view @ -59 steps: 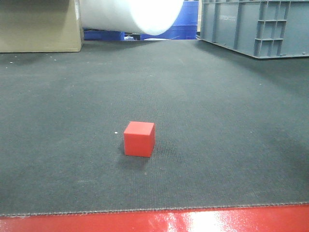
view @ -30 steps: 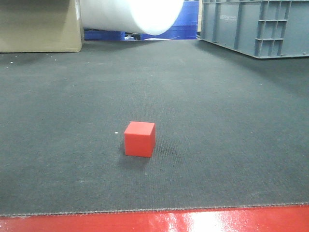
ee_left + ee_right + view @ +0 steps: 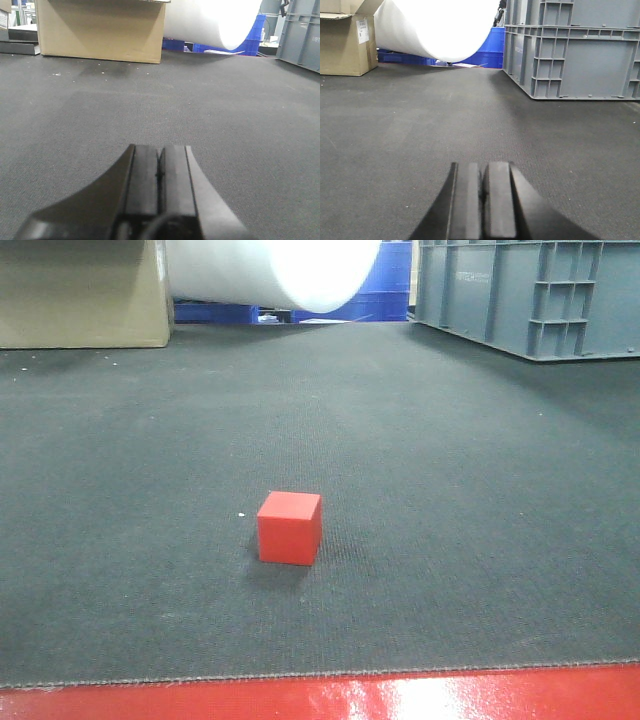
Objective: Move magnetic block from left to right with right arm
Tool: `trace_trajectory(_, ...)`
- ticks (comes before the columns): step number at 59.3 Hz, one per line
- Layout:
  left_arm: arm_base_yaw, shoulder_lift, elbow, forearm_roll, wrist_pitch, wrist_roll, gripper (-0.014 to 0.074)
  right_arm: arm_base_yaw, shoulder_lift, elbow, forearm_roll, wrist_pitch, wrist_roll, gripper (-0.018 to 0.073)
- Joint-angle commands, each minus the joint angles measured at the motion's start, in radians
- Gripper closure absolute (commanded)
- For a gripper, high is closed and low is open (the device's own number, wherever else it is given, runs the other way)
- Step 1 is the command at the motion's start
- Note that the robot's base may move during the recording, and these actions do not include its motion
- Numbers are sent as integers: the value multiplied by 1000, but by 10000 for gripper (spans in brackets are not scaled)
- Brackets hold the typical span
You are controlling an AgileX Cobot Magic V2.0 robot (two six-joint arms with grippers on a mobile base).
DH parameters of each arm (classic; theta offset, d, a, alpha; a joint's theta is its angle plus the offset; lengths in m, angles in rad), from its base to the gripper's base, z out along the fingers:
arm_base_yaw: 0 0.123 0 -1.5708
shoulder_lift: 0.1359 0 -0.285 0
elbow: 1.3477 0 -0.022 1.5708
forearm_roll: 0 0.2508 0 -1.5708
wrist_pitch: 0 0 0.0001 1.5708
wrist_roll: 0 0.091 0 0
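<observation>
Currently magnetic block (image 3: pixel 289 528) sits alone on dark mat (image 3: pixel 450 490), near its front edge. Left gripper (image 3: pixel 159 172) and right gripper (image 3: pixel 481 192) both pressed together, empty, low over mat.

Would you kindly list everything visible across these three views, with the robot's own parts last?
magnetic block: one, red, on the dark mat, front-centre, untouched
mat: one, dark grey, covering the floor
floor strip: one, glossy red, at the mat's near edge
cardboard box: one, tan, back left
roll: one, white, back centre
crate: one, grey, back right
bins: blue, count unclear, behind the roll
left pincer: one, black, shut, empty
right pincer: one, black, shut, empty
</observation>
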Motion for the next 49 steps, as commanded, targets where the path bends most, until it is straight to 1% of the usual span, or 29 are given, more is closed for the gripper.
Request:
trace_trajectory(1,-3,-6,9,0,-88,-4,713,-3,-21,-5,3,-90,1,503)
trace_trajectory(49,-3,-6,9,0,-88,-4,713,-3,-21,-5,3,-90,1,503)
